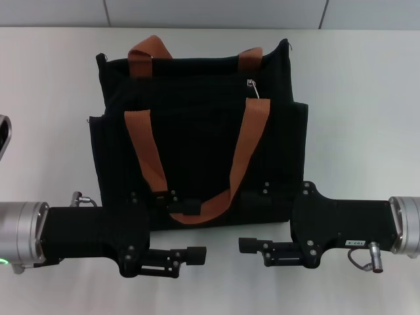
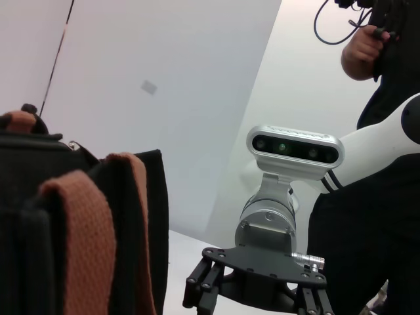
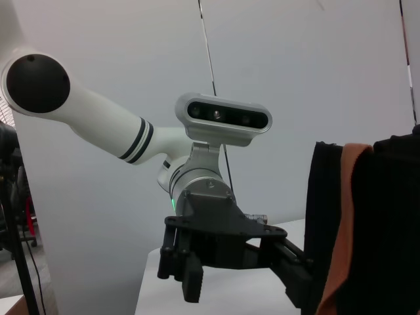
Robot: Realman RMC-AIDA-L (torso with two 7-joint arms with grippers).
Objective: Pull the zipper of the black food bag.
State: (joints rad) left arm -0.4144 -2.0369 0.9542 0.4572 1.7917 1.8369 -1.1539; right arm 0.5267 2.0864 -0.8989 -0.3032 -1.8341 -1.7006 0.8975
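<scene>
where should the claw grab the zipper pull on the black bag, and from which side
Pinch the small silver zipper tab itself, across its flat faces. It hangs loose on the zip line near the black food bag's top right, beside the right handle, so the right claw, now low at the front, looks better placed, coming from above.

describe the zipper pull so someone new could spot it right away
Start at the large boxy black fabric bag lying on the white table. Follow its far edge toward the robot's right, near the orange-brown webbing handle. There hangs the small silver metal zipper pull, the only shiny speck on black cloth.
</scene>
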